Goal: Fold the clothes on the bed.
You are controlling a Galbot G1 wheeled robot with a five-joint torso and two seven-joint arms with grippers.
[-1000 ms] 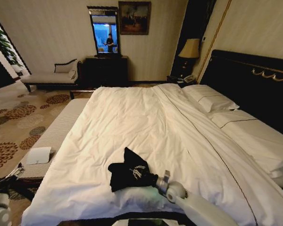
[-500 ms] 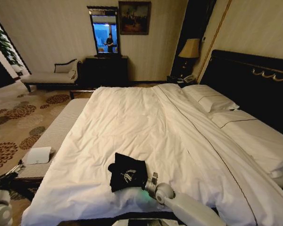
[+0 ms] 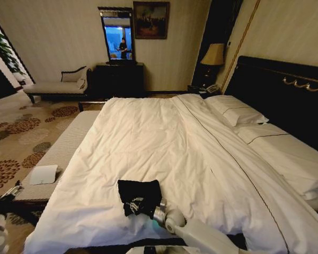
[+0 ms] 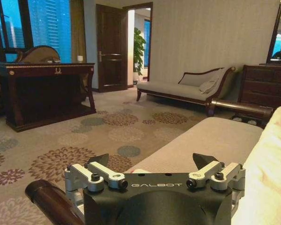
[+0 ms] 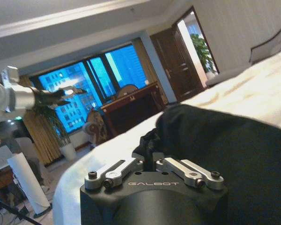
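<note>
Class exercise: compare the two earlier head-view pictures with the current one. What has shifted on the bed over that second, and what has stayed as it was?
The right tool, now opening at the black T-shirt, has pulled toward the robot's left and the bed's near edge, dragging the raised flap down. The shirt now lies as a flatter, squarer bundle, slightly farther left. The left tool stays open beside the bed, away from the shirt. The duvet and pillows are unchanged.

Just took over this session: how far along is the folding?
Done: the black T-shirt lies on the white duvet near the bed's foot as a compact, doubled-over bundle, no sleeves spread. In hand: the right gripper is starting to let go of its near edge. The left gripper waits open beside the bed. Left: finish the release, and tidy if the bundle looks uneven.
</note>
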